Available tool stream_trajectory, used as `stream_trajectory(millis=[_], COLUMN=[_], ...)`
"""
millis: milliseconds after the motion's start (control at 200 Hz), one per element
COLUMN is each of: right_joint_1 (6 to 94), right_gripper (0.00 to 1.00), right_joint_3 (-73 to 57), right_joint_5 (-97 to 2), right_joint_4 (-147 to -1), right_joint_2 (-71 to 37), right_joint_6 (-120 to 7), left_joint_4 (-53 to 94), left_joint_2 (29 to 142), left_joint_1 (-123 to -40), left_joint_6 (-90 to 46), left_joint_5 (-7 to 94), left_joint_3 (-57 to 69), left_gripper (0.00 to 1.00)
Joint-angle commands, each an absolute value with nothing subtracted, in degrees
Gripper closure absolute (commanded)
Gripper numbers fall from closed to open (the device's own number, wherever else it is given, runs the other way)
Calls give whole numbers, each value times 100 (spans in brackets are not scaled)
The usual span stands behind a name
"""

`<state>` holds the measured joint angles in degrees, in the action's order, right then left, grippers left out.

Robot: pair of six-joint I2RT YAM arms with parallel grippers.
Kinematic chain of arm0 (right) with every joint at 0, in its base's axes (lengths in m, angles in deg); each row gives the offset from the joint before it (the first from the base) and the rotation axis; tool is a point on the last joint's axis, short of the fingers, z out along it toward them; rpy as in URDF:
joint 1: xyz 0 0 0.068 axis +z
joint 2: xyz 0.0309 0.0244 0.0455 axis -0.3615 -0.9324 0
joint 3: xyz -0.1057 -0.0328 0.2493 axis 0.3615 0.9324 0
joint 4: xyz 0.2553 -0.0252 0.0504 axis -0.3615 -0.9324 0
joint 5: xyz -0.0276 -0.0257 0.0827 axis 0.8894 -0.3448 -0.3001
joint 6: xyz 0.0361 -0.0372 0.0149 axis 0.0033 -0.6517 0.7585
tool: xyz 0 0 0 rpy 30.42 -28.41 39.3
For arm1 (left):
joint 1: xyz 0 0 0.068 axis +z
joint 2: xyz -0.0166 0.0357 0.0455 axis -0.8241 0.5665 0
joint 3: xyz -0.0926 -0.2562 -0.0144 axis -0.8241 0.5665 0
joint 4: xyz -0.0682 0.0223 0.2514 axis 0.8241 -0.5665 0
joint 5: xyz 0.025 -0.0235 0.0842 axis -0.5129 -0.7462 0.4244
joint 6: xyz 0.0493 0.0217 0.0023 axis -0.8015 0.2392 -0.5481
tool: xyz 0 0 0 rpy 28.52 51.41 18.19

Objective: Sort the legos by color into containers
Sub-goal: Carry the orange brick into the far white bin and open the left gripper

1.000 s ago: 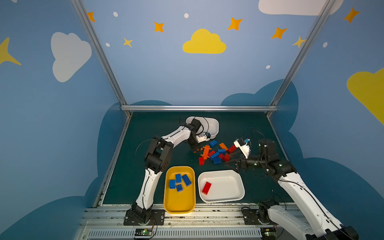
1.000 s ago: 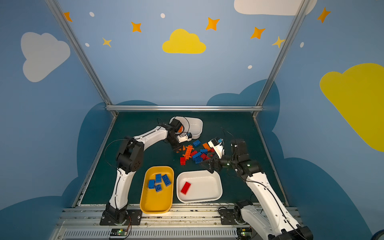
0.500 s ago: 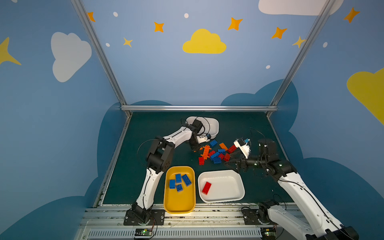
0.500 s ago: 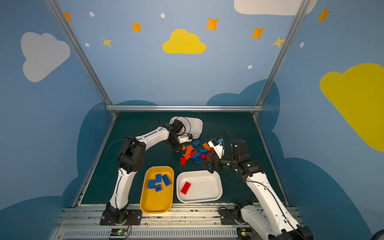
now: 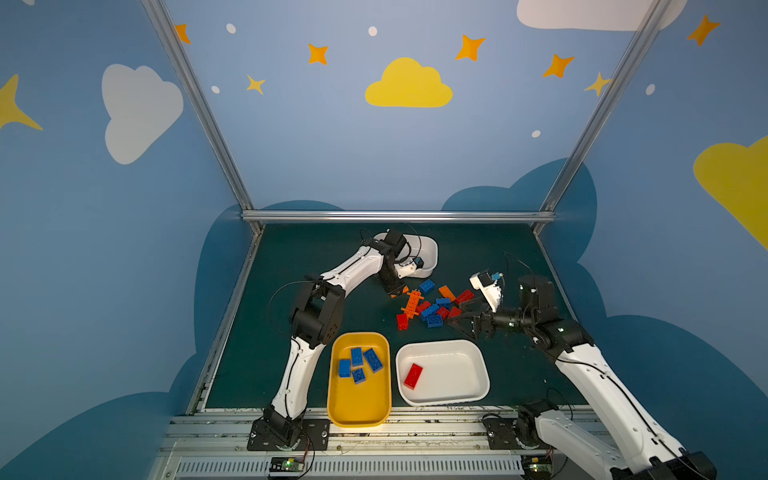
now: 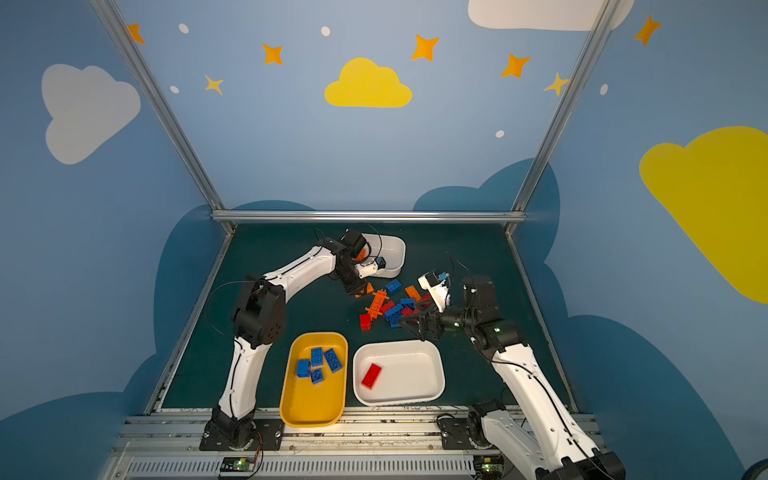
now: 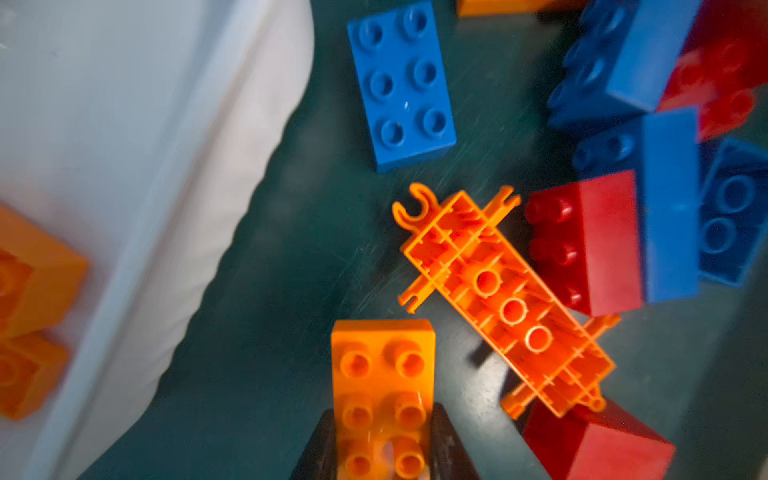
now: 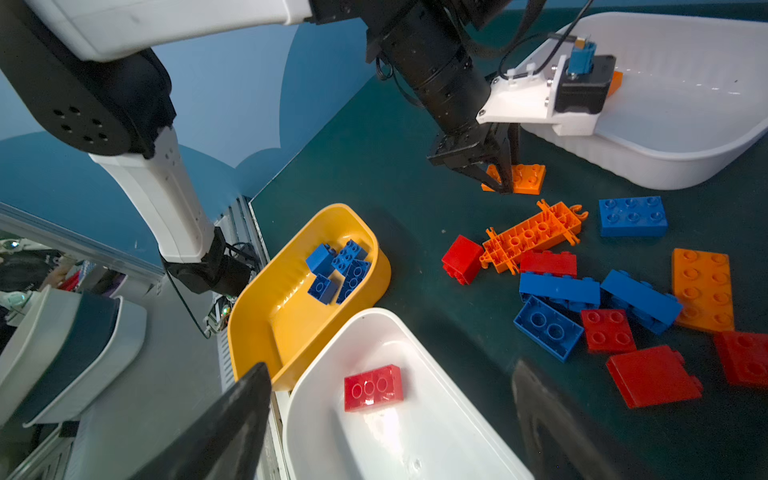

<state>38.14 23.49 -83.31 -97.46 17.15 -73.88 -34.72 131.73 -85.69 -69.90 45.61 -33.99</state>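
My left gripper (image 7: pixel 382 449) is shut on a flat orange brick (image 7: pixel 382 374) low over the green mat, beside the small deep white tub (image 5: pixel 428 253), which holds orange bricks (image 7: pixel 25 291). In the right wrist view the same grip (image 8: pixel 498 183) shows. Just past it lies the orange cross-shaped piece (image 7: pixel 507 299) at the edge of the loose pile of legos (image 5: pixel 432 307). The yellow tub (image 5: pixel 359 409) holds several blue bricks. In the wide white tub (image 5: pixel 453 382) lies one red brick (image 5: pixel 412 375). My right gripper (image 5: pixel 457 322) hangs open and empty between pile and wide tub.
The two near tubs stand side by side at the mat's front edge, by the metal rail (image 5: pixel 374 432). Aluminium frame posts and blue walls close in the back and sides. The left arm's elbow (image 5: pixel 318 311) rises over the mat left of the pile.
The left gripper's jaws have closed onto the flat orange brick. The right arm and its open gripper have hardly moved.
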Motion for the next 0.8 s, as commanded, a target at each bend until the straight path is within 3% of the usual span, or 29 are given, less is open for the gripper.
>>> stream_trajectory(millis=[0,240,531,796], right_joint_1=[3798,3783,3762,3699], right_gripper=[11,11,11,11], right_joint_3=[2337,2179,2076,2067], right_joint_5=[-8442,-8330,-8254,-8165], right_joint_4=[-9237,-9165,-9154,-9269], right_joint_2=[1582,1415,1385,1448], right_joint_6=[-7033,-7024,-7001,-7016], left_joint_4=[-3850,-3988,-3747,-2669], left_joint_2=[12869,13412,14830,15277], left_joint_1=[-8575,-8530,-8321,-8248], left_joint_6=[-6653,-6208,-5145,-4378], left_joint_5=[4273,4586,4967,5271], left_joint_3=[-3842,-5151,-7033,-6889], left_gripper=[73,72,71,72])
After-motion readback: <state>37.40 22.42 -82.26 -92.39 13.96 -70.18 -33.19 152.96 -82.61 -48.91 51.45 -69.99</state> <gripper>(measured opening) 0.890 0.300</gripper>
